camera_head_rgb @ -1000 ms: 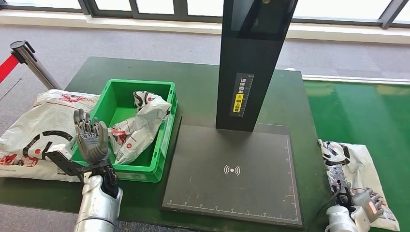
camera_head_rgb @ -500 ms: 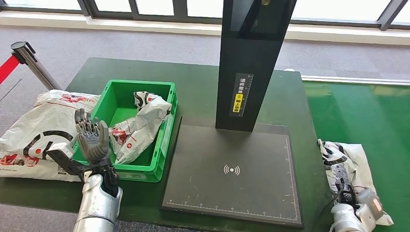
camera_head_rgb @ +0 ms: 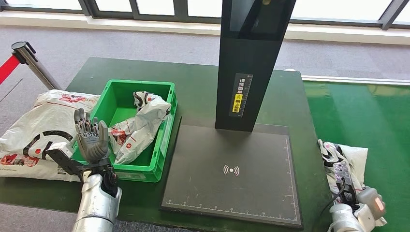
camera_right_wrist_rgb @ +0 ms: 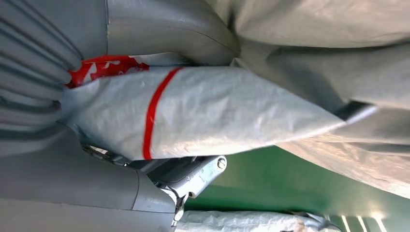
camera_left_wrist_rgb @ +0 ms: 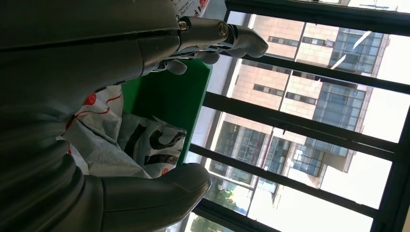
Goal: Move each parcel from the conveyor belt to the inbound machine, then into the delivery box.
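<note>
Two hands on my screens: my left hand point(camera_head_rgb: 92, 140) stands upright at about eight o'clock in the head view, fingers spread and holding nothing, just in front of the green delivery box point(camera_head_rgb: 121, 94). One crumpled white parcel point(camera_head_rgb: 140, 126) lies inside that box, leaning on its right wall, and a large white bag point(camera_head_rgb: 36, 128) rests on the dark table point(camera_head_rgb: 193, 87) at nine o'clock, touching the box's left side. At centre sits the inbound machine point(camera_head_rgb: 232, 171) — its flat black plate bare, its black column rising at twelve o'clock. My right hand point(camera_head_rgb: 360, 212) is down at five o'clock on the green conveyor belt point(camera_head_rgb: 358, 111), gripping the parcel on the belt point(camera_head_rgb: 350, 162) — the right wrist view shows white plastic bunched between thumb and fingers.
</note>
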